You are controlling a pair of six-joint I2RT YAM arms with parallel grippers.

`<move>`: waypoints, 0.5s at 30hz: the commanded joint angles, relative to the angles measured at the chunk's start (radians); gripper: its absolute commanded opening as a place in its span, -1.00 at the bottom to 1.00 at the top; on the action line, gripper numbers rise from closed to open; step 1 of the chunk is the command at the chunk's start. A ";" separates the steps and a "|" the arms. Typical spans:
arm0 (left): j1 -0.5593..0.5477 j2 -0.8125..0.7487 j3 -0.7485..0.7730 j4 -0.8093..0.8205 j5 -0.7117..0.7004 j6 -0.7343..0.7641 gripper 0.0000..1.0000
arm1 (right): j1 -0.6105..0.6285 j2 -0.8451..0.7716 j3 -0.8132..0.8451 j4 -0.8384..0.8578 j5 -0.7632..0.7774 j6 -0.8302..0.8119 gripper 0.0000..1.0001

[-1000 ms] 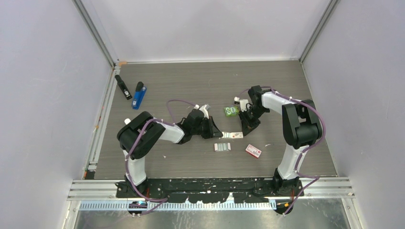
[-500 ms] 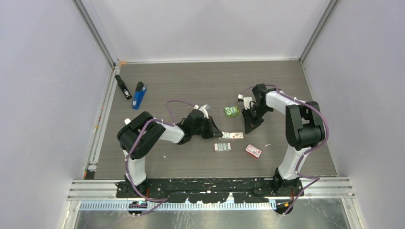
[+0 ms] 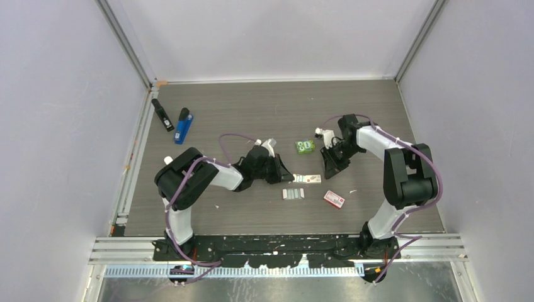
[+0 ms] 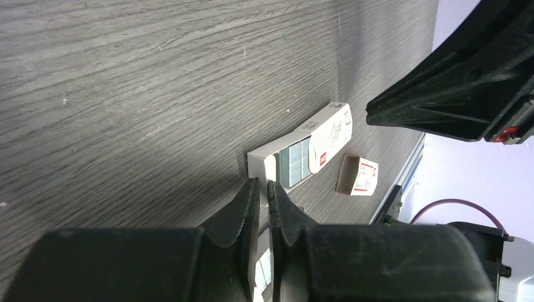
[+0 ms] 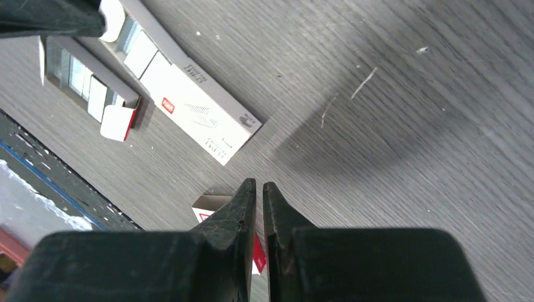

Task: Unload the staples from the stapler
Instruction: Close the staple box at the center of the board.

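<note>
Top external view, left to right: a black stapler (image 3: 162, 115) and a blue stapler (image 3: 183, 125) lie side by side near the far left corner of the bench (image 3: 252, 100), well apart from both arms. The left gripper (image 3: 288, 177) sits low at mid-bench, its fingers (image 4: 249, 201) clenched on nothing, tips just beside the open end of a white box (image 3: 307, 178). A second open box of staples (image 3: 293, 194) lies just nearer the near edge (more strips show inside the first box). A green packet (image 3: 305, 146) lies farther back. The right gripper (image 3: 329, 175) points down just right of the white box, pinched shut and empty. A red-and-white box (image 3: 334, 199) lies towards the near edge.

My worry is the crowding: two closed grippers this near each other could knock together, or a low sweep could shove the box and scatter the strips. Neither stapler is in hand yet, so the unloading looks unstarted.

Grey wood-grain top, finely scratched and speckled; plain pale walls, aluminium rails along the edges.
</note>
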 commanded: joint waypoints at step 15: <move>-0.009 -0.021 -0.002 0.050 -0.005 -0.009 -0.78 | 0.009 -0.183 -0.167 0.164 -0.069 -0.305 -0.72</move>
